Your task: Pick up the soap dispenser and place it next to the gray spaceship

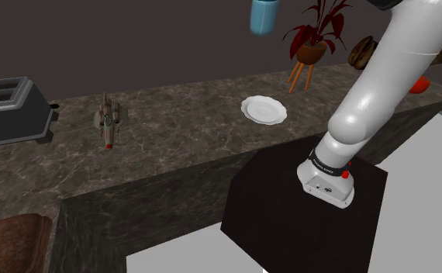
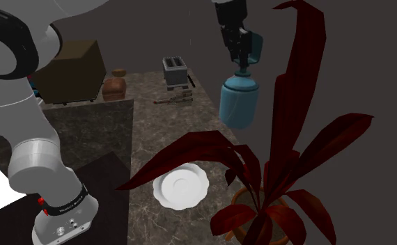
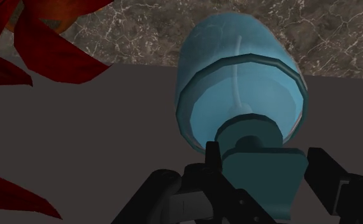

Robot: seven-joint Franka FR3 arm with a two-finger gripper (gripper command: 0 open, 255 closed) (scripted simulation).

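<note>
Soap dispenser (image 2: 239, 97) held aloft near red plant (image 2: 296, 118) and white plate (image 2: 182, 186).

The soap dispenser (image 3: 237, 76) had a see-through blue body, smooth and shiny like plastic or glass, with a duller teal pump head. The surface (image 1: 173, 136) looked like dark polished stone, brown-grey with pale veins running through it. At the middle of the shoulder view, the plate (image 1: 264, 109) was plain white and smooth with a soft sheen. The toaster (image 1: 10, 108) at the left edge looked like matt grey metal. The spaceship (image 1: 108, 118) was dull grey, without shine. The arm (image 1: 390, 70) wore a smooth, lightly glossy white shell; the end effector (image 3: 263, 167) and the stand (image 1: 274, 209) were matt black. The plant leaves (image 2: 301, 104) were smooth and dark red.
</note>
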